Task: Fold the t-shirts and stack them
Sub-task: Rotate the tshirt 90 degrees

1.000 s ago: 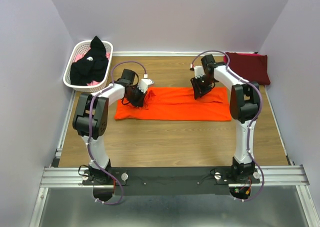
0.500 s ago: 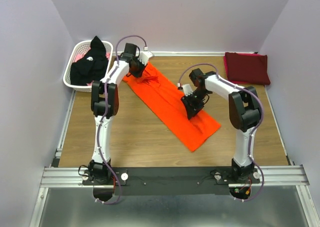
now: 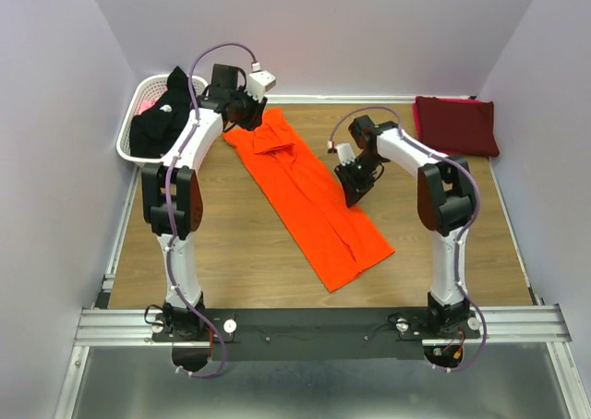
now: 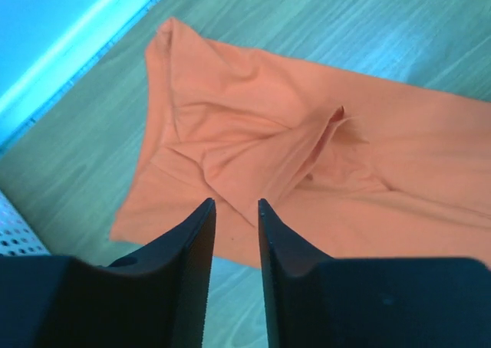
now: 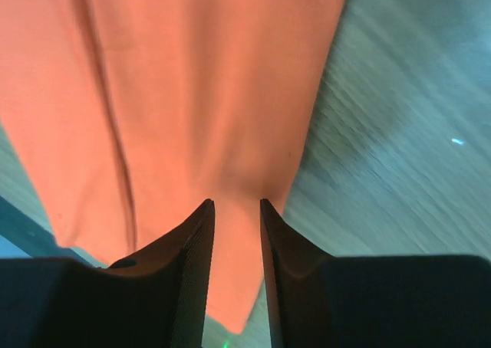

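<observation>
Left jaws stand a narrow gap apart with nothing between them, hovering over the far end of the orange shirt (image 3: 309, 197). Right jaws are parted about as narrowly over that shirt's 3 o'clock edge, near its middle. The wrist picture there is smeared, but the cloth below looks flat and unpinched, so I take them for empty too.

The bench (image 3: 231, 253) carries the orange shirt as a long folded strip, flat on the wood. Its long axis runs from 11 o'clock by the far wall to 5 o'clock toward the arms. The 11 o'clock end is rumpled, with a loose flap and creases right under the left jaws. The 5 o'clock end is smoother; it lies at about 6 o'clock from the right jaws and nearer the right arm than the left.

The white basket (image 3: 127, 140) sits at the 10 o'clock corner with the black shirt (image 3: 166, 114) heaped in it, not yet folded. The maroon shirt (image 3: 457, 125) lies folded at the 2 o'clock corner, well apart from the orange one.

The next fold probably runs across the long axis, end onto end. The left jaws are placed for the far end, while the right would have to drop toward 6 o'clock.
</observation>
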`<state>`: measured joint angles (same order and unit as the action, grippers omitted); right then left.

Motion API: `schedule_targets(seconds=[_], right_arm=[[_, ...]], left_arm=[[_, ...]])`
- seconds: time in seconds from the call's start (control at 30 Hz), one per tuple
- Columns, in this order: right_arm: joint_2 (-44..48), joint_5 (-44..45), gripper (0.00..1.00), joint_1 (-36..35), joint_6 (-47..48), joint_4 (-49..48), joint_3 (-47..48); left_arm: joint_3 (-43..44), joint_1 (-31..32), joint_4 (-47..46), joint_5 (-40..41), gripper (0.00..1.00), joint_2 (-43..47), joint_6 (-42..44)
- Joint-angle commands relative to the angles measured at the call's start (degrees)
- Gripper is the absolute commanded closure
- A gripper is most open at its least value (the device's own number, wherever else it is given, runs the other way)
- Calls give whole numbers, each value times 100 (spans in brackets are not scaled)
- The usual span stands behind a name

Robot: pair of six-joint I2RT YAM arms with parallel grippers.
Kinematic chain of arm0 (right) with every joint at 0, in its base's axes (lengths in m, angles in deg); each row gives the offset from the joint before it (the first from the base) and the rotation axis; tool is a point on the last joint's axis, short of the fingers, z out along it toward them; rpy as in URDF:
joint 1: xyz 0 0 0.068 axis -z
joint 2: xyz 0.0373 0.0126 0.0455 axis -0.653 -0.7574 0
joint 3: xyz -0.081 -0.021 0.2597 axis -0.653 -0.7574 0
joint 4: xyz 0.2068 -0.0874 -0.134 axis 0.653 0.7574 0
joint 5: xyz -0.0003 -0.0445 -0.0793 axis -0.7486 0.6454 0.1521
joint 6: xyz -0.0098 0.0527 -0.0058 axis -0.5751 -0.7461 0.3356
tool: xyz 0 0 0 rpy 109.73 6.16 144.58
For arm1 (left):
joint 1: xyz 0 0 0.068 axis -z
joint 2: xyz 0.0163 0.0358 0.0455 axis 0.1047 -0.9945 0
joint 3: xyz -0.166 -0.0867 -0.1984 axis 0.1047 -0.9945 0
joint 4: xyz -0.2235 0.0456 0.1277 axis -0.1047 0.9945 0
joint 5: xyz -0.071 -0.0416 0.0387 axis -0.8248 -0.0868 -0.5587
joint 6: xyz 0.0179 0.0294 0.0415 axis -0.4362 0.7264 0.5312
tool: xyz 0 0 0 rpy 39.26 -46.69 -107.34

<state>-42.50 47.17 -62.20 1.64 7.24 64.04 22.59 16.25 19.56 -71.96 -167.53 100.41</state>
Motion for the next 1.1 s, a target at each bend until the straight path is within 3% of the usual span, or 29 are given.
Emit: schedule_targets(seconds=[0.0,0.27,0.43,0.5,0.67,0.77,0.9,1.07], right_arm=[[-235,92,65,-98,-7,-98,-366],[72,-250,73,-748,-209,-502,-1631],[354,-1215,73,-1363,-481,-574,-2054],[503,-1863,66,-1355,-578,-547,-1984],[925,-2324,57,-1250,-649,-538,-1467],[1004,-2395,57,-925,-754,-547,-1220],[672,-1862,57,-319,-859,-574,-406],[-258,-1288,58,253,-1149,-600,1125]], left_arm=[[-439,-13,-74,-20,67,-82,-422],[-220,57,145,297,72,-635,-485],[-97,355,259,525,72,-1179,-300],[95,549,364,596,73,-1496,-204],[938,830,505,316,74,-2119,-186],[1852,918,628,34,74,-2585,-299],[2758,918,279,-11,73,-2807,-528],[2216,796,-381,7,66,-1755,-660]])
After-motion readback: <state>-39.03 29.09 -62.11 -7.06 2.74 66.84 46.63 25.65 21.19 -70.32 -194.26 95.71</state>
